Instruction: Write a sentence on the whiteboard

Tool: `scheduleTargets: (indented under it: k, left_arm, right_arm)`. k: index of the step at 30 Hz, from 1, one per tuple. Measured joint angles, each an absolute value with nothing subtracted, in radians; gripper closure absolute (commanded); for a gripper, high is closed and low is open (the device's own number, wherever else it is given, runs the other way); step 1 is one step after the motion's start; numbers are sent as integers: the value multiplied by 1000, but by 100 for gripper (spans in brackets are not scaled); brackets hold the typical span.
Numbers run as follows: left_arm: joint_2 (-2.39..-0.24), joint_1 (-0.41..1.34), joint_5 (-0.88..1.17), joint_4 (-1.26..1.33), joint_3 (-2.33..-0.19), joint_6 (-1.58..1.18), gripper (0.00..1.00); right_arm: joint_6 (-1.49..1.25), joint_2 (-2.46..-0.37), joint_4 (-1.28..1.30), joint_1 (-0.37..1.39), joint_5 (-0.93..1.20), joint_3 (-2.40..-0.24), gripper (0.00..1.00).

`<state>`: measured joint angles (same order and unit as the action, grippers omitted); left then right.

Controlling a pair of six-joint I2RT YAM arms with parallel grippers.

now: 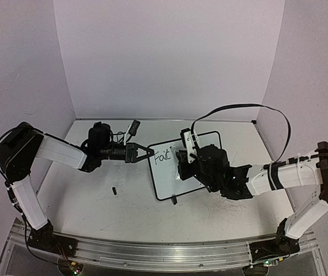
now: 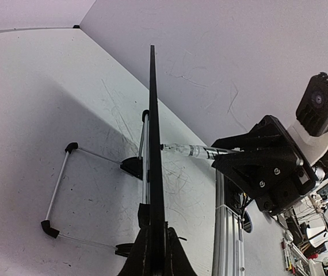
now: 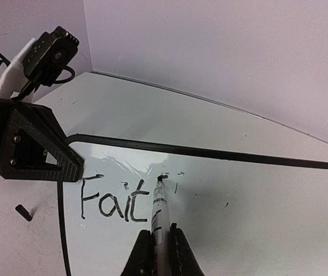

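Whiteboard (image 1: 197, 172) propped mid-table, left edge clamped by left gripper (image 1: 142, 152). Marker (image 3: 158, 215) clenched in right gripper (image 3: 158, 253), tip at "Fait" (image 3: 115, 201). Board judged light, slick, tippy; edge hold best.

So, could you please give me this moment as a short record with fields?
board: whiteboard standing on the table, its edge clamped by the left gripper
writing so far: "Fait"
pen: marker held in the right gripper, tip on the board just right of the last letter
loose item: small black piece on the table, left of the board
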<state>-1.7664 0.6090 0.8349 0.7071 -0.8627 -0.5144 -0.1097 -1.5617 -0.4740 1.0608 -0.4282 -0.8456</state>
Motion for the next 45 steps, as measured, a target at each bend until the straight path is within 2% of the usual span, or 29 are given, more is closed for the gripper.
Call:
scheduleTargets:
  k: [45]
  left_arm:
    - [-1766, 611, 835, 707, -863, -514, 100]
  right_arm:
    - [-152, -1549, -451, 1101, -454, -795, 100]
